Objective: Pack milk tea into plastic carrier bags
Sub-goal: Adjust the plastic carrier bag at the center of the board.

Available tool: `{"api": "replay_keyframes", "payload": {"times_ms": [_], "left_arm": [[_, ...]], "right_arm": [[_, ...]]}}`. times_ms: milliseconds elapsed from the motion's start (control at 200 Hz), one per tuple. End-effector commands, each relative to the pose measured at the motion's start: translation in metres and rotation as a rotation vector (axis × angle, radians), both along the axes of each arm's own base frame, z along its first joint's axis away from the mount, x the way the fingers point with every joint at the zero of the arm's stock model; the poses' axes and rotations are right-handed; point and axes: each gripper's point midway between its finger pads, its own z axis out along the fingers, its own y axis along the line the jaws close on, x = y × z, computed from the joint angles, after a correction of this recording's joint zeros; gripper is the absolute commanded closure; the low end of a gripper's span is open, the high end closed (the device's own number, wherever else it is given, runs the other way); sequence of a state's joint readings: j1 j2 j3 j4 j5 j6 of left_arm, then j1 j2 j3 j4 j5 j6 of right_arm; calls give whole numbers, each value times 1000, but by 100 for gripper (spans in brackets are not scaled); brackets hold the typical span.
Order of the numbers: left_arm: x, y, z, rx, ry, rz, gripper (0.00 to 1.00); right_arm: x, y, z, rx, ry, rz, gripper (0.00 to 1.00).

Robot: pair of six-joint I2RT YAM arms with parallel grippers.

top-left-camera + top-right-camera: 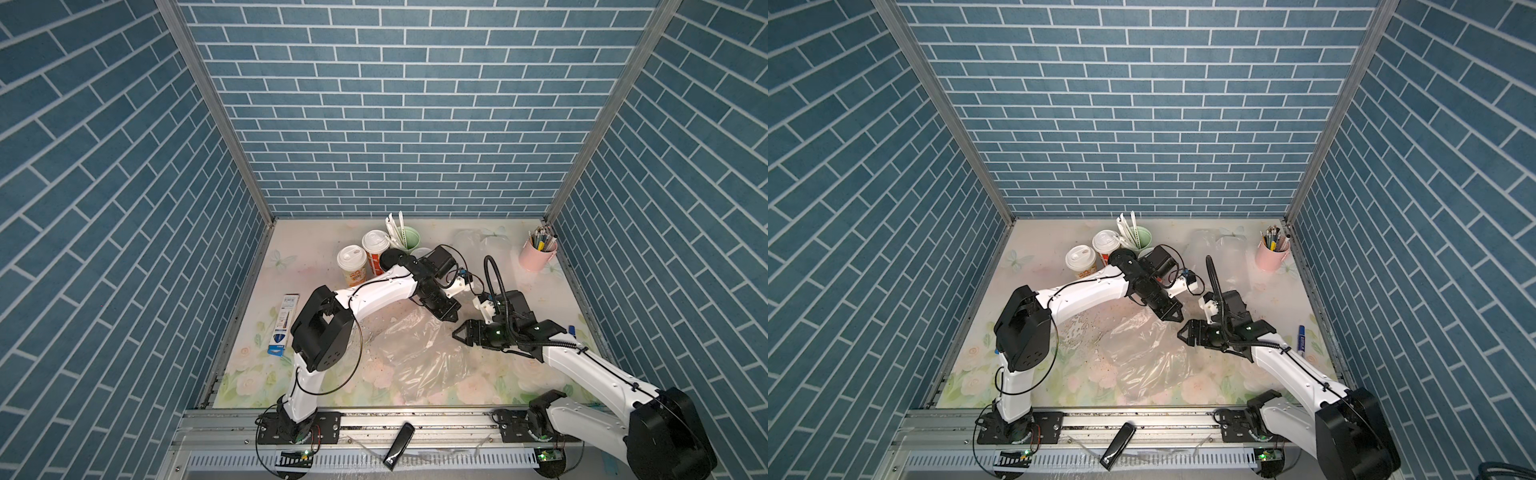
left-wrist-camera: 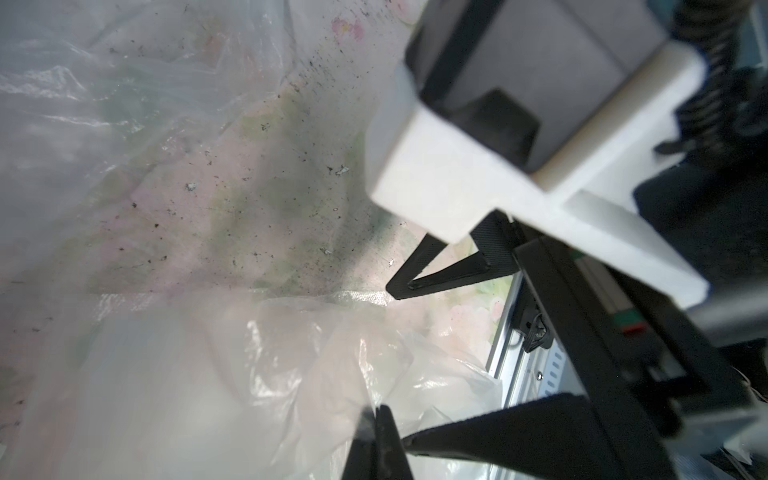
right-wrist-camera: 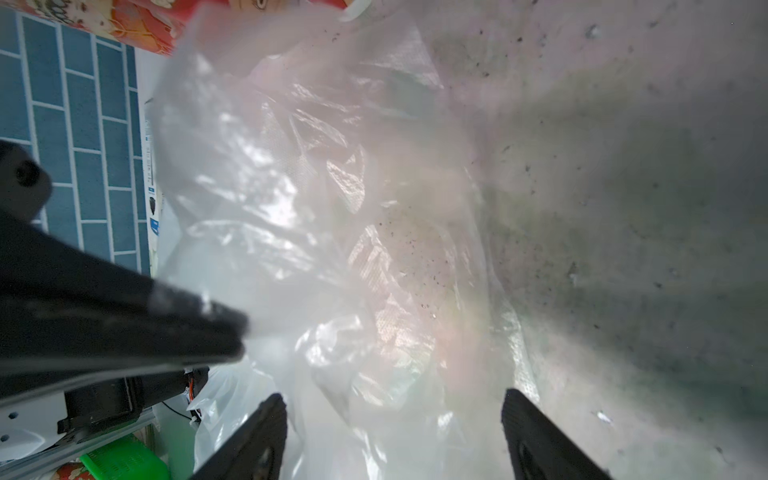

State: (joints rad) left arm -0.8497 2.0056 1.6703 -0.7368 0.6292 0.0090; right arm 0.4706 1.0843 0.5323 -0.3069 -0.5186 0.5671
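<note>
The left end effector (image 1: 450, 316) is clamped on the transparent crinkly plastic carrier bag (image 1: 419, 353) at its one-o'clock corner, probably to open its mouth. The right end effector (image 1: 457, 332) waits with jaws apart.

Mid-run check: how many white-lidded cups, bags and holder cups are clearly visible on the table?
White-lidded milk tea cups: 2
Plastic carrier bags: 2
Holder cups, mint and pink: 2
Total: 6; the left arm may hide more cups.
</note>
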Motion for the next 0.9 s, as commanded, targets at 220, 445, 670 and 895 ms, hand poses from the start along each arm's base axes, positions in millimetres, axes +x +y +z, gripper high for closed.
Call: {"api": "replay_keyframes", "payload": {"times_ms": [220,445,670,895], "left_arm": [[1,14,16,-60,49,-29,100],[20,15,17,-84,58,88,99],[21,14,24,-121,88,179,64],[16,21,26,-113,121,250,45]], "right_arm": [[9,35,27,121,-110,148,42],[0,48,29,130,-98,174,82],[-1,55,27,105,-101,175,94],[5,60,22,80,-90,165,92]]}}
